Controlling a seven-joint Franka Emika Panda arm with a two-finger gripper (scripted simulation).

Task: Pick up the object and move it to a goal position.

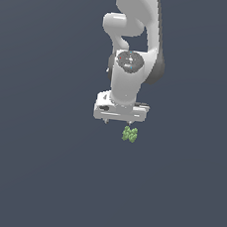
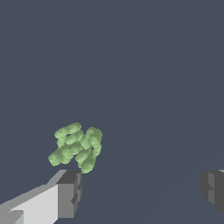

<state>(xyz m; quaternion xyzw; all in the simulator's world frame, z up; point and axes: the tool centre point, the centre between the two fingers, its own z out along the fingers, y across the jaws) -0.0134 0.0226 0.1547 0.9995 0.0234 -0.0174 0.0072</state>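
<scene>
Item 1, the arm (image 1: 131,42): you have one white jointed arm reaching down from the top of the exterior view, ending in a broad white wrist block with a dark round joint cap above it.

Item 2, the gripper (image 1: 117,122): you see it spread wide. In the wrist view its two dark grey fingertips (image 2: 70,192) sit far apart at opposite sides of the picture, with bare surface between them and nothing pinched. In the exterior view only two short stubs show under the white block.

Item 3, the object (image 1: 130,134): a small light-green lumpy cluster of stubby lobes, narrower than the gripper block. In the exterior view you find it just below the block, toward the exterior view's right, under the right-hand stub. In the wrist view the object (image 2: 76,146) lies close to one fingertip, outside the gap between the fingers. You cannot tell from either picture whether that fingertip touches it.

Item 4, the surface (image 1: 33,176): a plain dark grey-blue expanse fills the rest of both views; the object appears to rest on it.
</scene>
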